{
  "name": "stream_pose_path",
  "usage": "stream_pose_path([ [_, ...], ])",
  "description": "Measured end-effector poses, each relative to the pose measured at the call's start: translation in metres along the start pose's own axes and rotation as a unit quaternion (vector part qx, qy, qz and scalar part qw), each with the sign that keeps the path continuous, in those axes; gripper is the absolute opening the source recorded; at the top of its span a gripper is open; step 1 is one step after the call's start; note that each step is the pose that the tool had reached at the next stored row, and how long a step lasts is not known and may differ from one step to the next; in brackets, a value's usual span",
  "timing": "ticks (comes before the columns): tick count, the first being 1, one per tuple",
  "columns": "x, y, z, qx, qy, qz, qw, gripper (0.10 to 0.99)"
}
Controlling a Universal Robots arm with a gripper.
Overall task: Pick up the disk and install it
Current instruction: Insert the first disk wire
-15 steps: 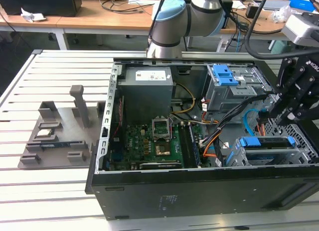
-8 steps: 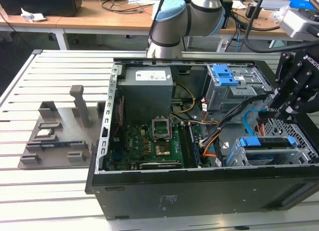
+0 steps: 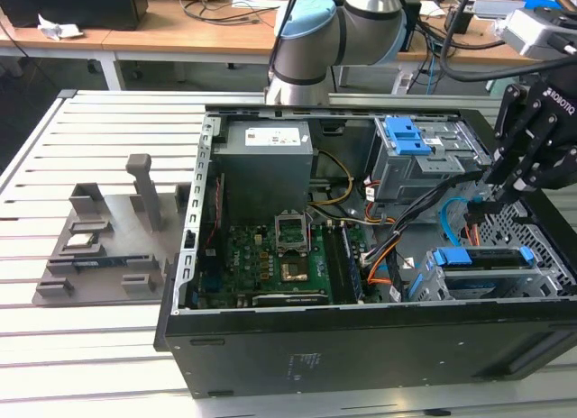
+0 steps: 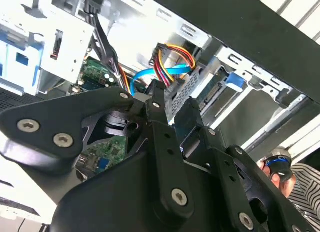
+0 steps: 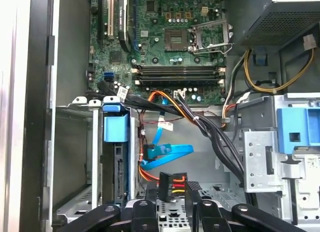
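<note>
Open computer case [image 3: 361,346] lying on the slatted table [image 3: 90,346]. The gripper [image 3: 494,200] reaches inside near the exterior view's right, its fingers [image 5: 166,189] open and empty in front of a black power plug [image 5: 166,181]. The disk [image 3: 478,258], blue-framed, sits in the drive cage just below.

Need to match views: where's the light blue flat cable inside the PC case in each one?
Exterior view: blue cable curves down toward the exterior view's right, between the two drive cages.
Second wrist view: blue cable loops just behind the red-yellow wire plug.
First wrist view: blue cable lies folded next to the same plug.
Shared landmark: the green motherboard.
</note>
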State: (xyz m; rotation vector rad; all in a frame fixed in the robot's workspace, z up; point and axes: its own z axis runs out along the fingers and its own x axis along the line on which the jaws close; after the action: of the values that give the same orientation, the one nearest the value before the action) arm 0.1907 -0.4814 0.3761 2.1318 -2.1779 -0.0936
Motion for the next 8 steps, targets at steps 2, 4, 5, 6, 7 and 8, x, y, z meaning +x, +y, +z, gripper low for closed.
stream_pose_path([
  [2, -0.0055, -0.0004, -0.0001, 0.0, 0.0008, 0.0, 1.0, 0.361],
  [4, -0.012, -0.0004, -0.0003, 0.0, 0.0017, 0.0, 1.0, 0.361],
  [5, -0.0129, -0.0005, -0.0003, 0.0, 0.0017, 0.0, 1.0, 0.361],
  [6, -0.0134, -0.0005, -0.0002, 0.0001, 0.0017, 0.0, 1.0, 0.361],
  [7, -0.0141, -0.0005, -0.0001, 0.0, 0.0017, 0.0, 1.0, 0.361],
  [8, -0.0143, -0.0005, 0.0001, 0.0, 0.0017, 0.0, 1.0, 0.361],
])
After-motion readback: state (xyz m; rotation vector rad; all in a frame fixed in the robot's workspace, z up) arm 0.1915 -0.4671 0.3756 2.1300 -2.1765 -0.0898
